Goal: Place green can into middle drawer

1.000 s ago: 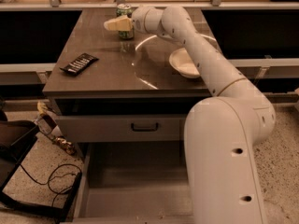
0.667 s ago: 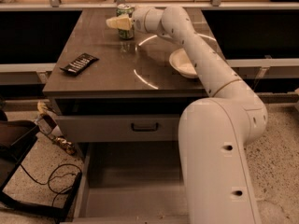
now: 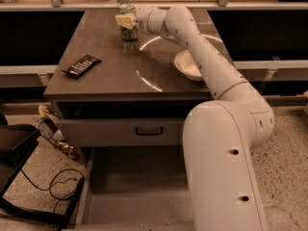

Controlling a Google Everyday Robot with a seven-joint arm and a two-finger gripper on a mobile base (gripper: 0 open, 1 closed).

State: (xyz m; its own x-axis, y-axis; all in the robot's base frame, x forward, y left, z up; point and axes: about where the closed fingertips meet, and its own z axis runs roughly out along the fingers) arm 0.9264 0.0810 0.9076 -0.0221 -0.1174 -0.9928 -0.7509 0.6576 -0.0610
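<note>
The green can (image 3: pixel 128 32) stands at the far middle of the brown tabletop (image 3: pixel 120 76), silver top showing. My gripper (image 3: pixel 126 20) reaches in from the right, its cream fingers (image 3: pixel 121 19) closing around the can's upper half. I cannot tell whether the can's base rests on the table or is just off it. The middle drawer (image 3: pixel 130 201) is pulled open at the bottom of the view, a grey tray with a bare floor. My arm's large white body (image 3: pixel 226 167) covers its right side.
A white bowl (image 3: pixel 188 64) sits on the table right of the can, under my arm. A black bar-shaped packet (image 3: pixel 81 65) lies at the table's left. A closed drawer front with a black handle (image 3: pixel 148 130) is above the open tray. Cables (image 3: pixel 55 182) and dark gear lie on the floor at left.
The gripper has stayed on the can and its fingers have closed in, at about the same height. The arm's big lower link has shifted a little to the left in view.
</note>
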